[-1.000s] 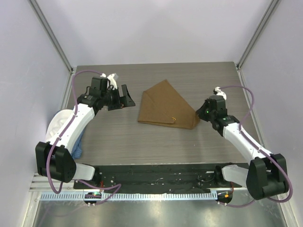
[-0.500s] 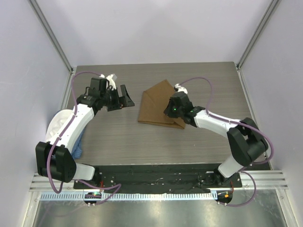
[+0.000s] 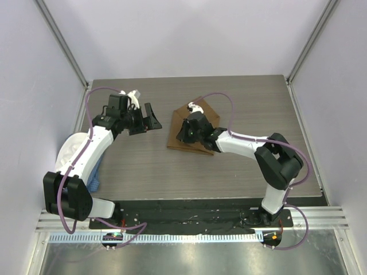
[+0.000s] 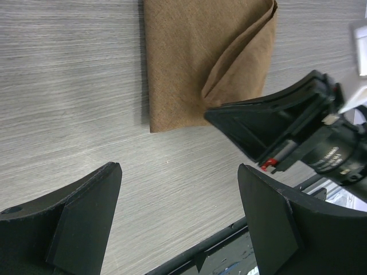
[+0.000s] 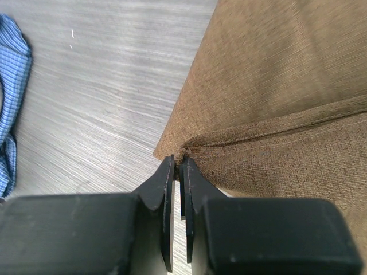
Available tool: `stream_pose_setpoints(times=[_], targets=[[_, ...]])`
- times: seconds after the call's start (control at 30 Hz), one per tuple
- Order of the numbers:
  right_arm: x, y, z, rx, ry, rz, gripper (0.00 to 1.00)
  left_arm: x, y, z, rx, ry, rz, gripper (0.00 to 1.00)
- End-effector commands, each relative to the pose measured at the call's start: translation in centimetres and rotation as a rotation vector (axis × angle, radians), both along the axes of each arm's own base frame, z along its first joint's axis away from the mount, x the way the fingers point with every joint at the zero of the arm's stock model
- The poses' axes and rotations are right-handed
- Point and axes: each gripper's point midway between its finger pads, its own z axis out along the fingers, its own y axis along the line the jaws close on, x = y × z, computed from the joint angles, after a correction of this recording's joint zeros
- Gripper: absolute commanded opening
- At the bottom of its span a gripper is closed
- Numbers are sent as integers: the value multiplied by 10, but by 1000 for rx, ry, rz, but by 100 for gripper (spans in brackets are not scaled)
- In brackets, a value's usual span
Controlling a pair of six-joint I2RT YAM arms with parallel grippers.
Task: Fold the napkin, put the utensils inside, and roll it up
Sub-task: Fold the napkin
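Right gripper [image 5: 176, 164] is pinching the napkin [image 5: 275, 86]. Jaws are almost fully together, clamping a thin hem fold near the cloth's left edge. Napkin is lying folded at the middle of the table [image 3: 252, 97], with one layer doubled over another. Left gripper [image 4: 178, 177] is hanging above the table just left of the napkin, jaws spread wide, gripping nothing. Blue cloth [image 5: 11, 86] is sitting at the table's left side, well apart from the napkin.

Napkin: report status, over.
Right tool shut on napkin corner. Left tool open, off the napkin. Spoon not visible. Blue cloth lies apart, not in the way.
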Motion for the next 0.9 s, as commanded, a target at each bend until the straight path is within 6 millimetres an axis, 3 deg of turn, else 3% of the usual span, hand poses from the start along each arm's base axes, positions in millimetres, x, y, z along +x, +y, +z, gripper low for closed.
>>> stream_pose_setpoints(times=[0.0, 0.87], targets=[[8, 27, 21, 72, -52, 30, 1, 4, -1, 19, -37, -64, -4, 87], [-6, 60, 2, 58, -10, 132, 1, 5, 1, 17, -45, -56, 2, 87]])
